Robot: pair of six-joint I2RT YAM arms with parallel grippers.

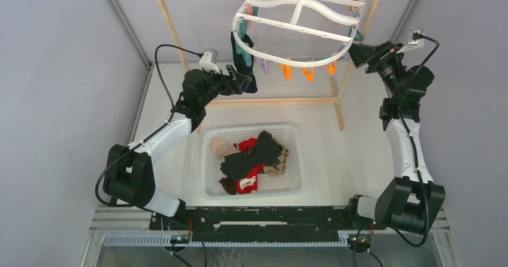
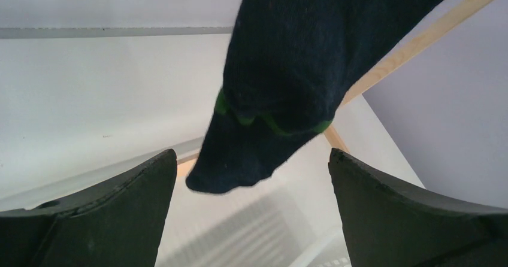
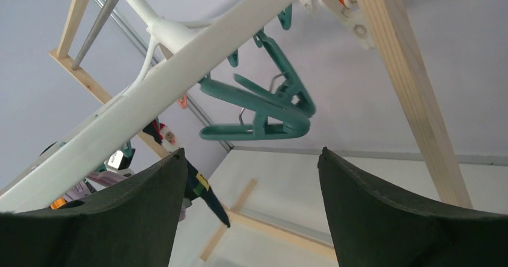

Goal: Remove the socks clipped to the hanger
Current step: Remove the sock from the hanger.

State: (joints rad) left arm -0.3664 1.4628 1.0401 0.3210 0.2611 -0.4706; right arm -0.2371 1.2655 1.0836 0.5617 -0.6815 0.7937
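The hanger (image 1: 298,23), a white oval frame, hangs at the far side with its long axis left to right. The basket (image 1: 296,159) at centre holds loose socks (image 1: 254,156) in a heap. One navy sock (image 1: 244,57) hangs clipped at the hanger's left rim, long axis vertical, toe down. The left arm (image 1: 162,138) reaches up and far; the left gripper (image 1: 247,82) stands wide open, empty, at the toe. The right arm (image 1: 404,141) is raised to the hanger's right rim; the right gripper (image 1: 354,50) has its jaws parted and holds nothing, with a teal clip (image 3: 257,114) just beyond.
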